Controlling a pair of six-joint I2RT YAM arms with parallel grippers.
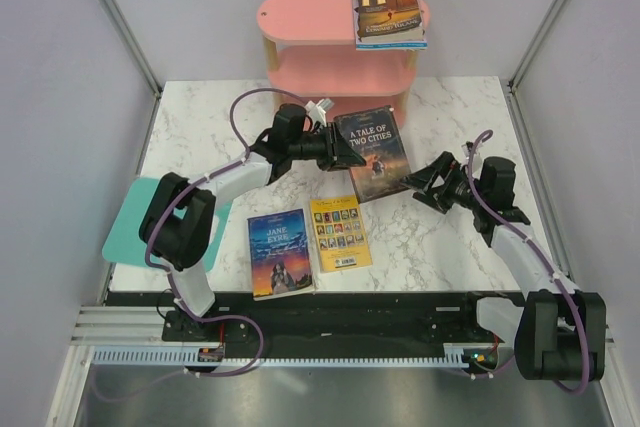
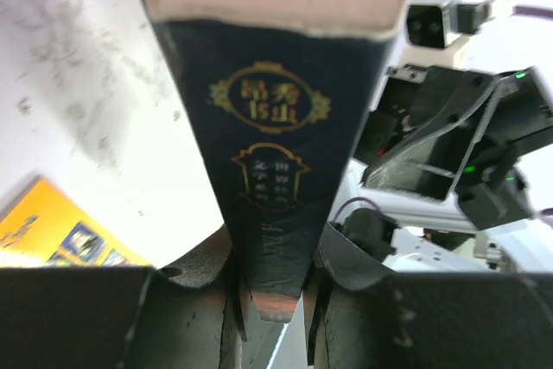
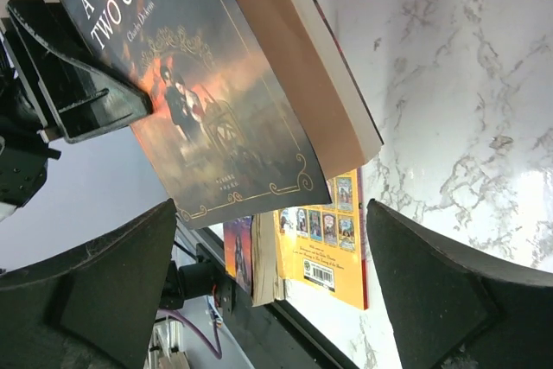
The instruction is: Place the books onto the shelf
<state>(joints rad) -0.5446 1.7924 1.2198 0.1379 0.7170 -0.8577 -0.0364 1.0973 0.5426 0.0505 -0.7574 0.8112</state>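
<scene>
Left gripper (image 1: 352, 154) clamped on the edge of A Tale of Two Cities (image 1: 376, 152), book tilted over the table (image 1: 450, 112); right gripper (image 1: 418, 185) spread wide just beside it, holding nothing; shelf (image 1: 310, 17) behind, two stacked books (image 1: 390, 9) on top

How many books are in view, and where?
5. Jane Eyre and the yellow book lie on the table; the left claw holds A Tale of Two Cities; a dark book covers a mostly hidden light one on the shelf.

Left arm (image 1: 235, 179) reaching forward, left hand (image 1: 350, 153) clamped, right hand (image 1: 415, 185) spread wide open
</scene>
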